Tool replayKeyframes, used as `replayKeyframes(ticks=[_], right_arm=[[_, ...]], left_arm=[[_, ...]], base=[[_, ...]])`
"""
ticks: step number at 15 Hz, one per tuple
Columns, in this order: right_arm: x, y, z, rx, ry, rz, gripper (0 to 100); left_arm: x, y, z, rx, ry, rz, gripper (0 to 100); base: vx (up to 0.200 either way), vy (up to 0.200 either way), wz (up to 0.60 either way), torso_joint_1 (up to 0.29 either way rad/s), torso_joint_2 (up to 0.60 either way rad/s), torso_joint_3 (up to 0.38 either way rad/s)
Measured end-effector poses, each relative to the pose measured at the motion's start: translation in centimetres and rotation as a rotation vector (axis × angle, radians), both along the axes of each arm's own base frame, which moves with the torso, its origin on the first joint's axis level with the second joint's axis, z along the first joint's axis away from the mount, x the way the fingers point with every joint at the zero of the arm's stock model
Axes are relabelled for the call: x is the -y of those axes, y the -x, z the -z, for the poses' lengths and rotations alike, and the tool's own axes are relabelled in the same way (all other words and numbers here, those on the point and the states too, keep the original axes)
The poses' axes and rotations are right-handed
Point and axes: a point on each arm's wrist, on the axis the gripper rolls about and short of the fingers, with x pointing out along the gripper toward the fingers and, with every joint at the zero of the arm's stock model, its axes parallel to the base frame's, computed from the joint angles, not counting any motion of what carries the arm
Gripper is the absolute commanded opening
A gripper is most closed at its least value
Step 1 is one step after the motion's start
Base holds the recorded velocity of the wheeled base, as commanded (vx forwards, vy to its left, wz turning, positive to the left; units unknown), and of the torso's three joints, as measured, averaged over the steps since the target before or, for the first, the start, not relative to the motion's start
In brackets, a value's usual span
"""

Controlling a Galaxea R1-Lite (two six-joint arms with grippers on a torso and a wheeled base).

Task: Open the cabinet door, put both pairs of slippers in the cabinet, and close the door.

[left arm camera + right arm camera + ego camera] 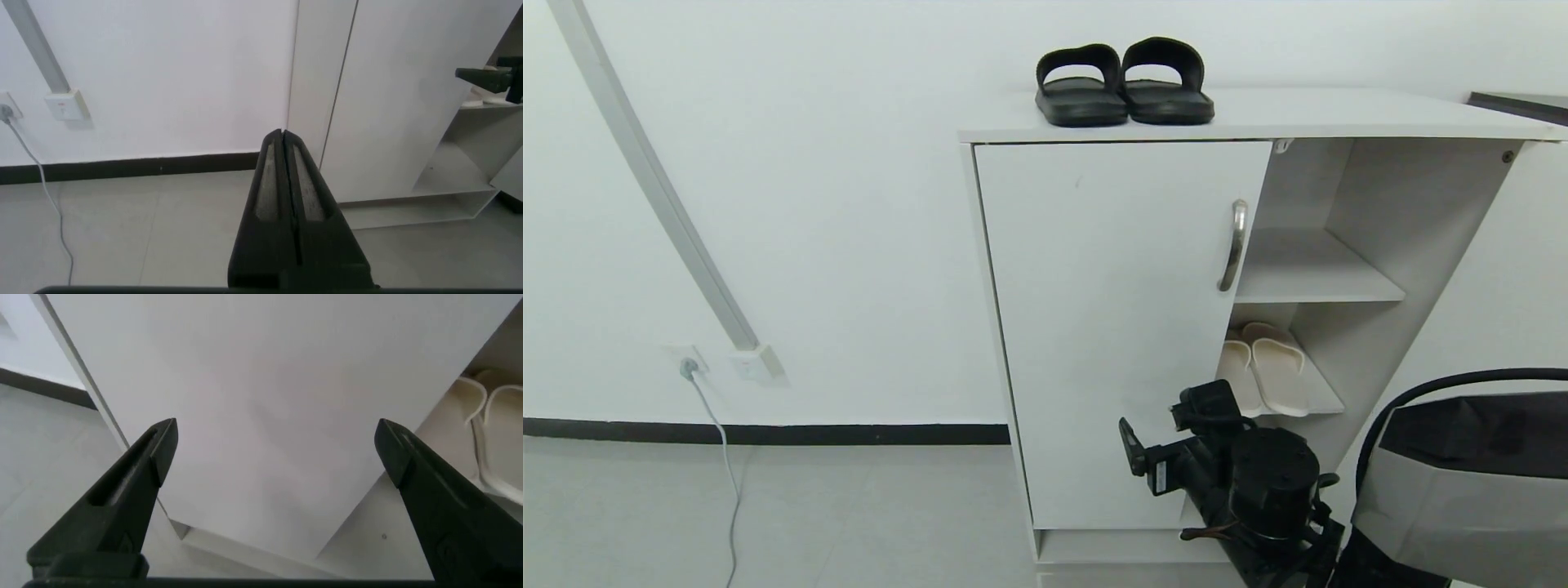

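White cabinet (1339, 110) with its right side open, closed left door (1111, 327), right gripper (1168, 429) low before that door, pointing at it, jaws spread wide, left gripper (283, 155) pressed together, black slippers (1125, 86) on the cabinet top, white slippers (1262, 367) on the lower shelf inside

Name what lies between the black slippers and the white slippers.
Head view: the cabinet's top panel and upper shelf lie between black slippers and white slippers.

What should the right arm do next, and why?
Probably lift the right gripper, jaws open, toward the black slippers on the cabinet top. The white slippers already lie on the lower shelf inside. The black pair is not yet in, and the gripper hangs low before the closed door, holding nothing.
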Motion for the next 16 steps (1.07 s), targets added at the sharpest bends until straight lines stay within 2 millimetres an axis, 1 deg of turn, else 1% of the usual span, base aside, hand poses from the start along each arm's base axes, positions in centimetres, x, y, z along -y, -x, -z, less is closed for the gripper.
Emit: replayKeyframes(ticks=[3, 8, 16], right_arm=[[-0.15, 0.09, -0.01, 0.000, -0.001, -0.004, 100], [-0.20, 0.17, 0.00, -0.001, -0.001, -0.008, 100], [-0.10, 0.24, 0.10, -0.005, 0.003, -0.004, 100]], left_arm=[[0.00, 0.01, -0.05, 0.004, 0.000, 0.000, 0], [0.00, 0.01, -0.06, 0.004, 0.000, 0.000, 0], [0.00, 0.01, -0.06, 0.004, 0.000, 0.000, 0]], base=[[0.000, 0.000, 0.00, 0.050, -0.43, -0.352], [0.000, 0.000, 0.00, 0.103, -0.45, -0.346], [0.000, 0.000, 0.00, 0.162, -0.48, -0.326]])
